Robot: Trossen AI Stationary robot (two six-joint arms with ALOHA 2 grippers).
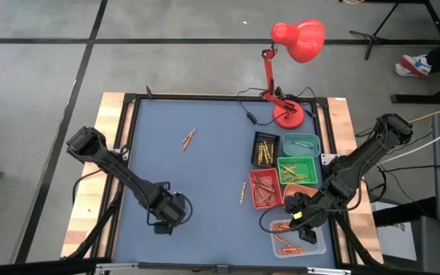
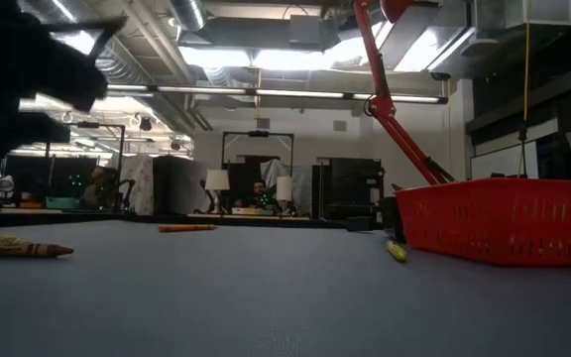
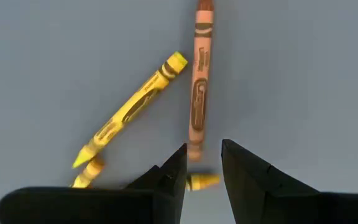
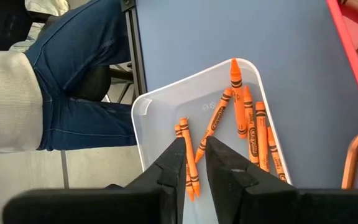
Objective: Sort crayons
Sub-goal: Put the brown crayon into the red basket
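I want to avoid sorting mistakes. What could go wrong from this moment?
1. The right gripper hangs over the clear tray with nothing between its fingers; released tilted, the next crayon might bounce out.
2. The left gripper hovers where a yellow crayon and a brown crayon lie close together; it could catch the wrong one.

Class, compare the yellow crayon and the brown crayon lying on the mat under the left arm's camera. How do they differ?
The yellow crayon lies slanted; the brown crayon lies straight, pointing at the left claw. The brown one's end reaches the claw; the yellow lies aside. Both rest flat, wrappers on.
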